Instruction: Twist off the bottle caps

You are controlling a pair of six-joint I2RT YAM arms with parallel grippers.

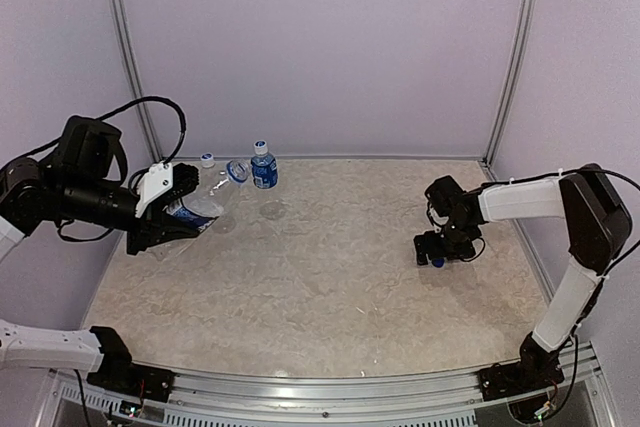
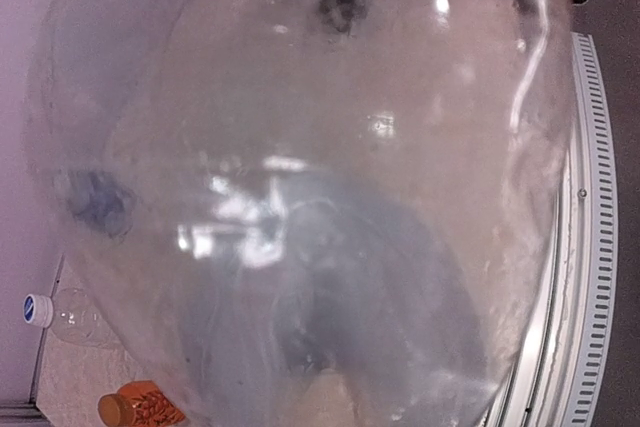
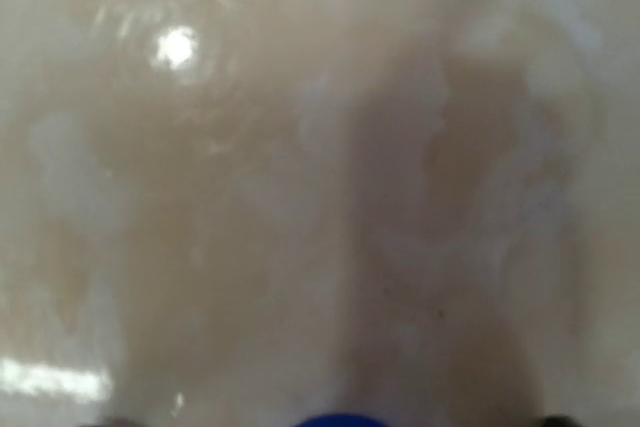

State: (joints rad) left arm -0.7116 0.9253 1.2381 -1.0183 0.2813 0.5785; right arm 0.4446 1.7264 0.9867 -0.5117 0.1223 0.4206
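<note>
L pincer (image 1: pixel 183 215) was pinching a clear bottle (image 1: pixel 213 194) w/ a blue label, squeezed round its fat part. The bottle was tipped, neck pointing up & away from the fingers. Just past that neck stood a 2nd blue-label bottle (image 1: pixel 264 171), cap on. R pincer (image 1: pixel 437 255) was down at the table (image 1: pixel 320 287), w/ a blue cap (image 1: pixel 438 262) right at its tips. It was spread wide, not squeezing the cap.
</note>
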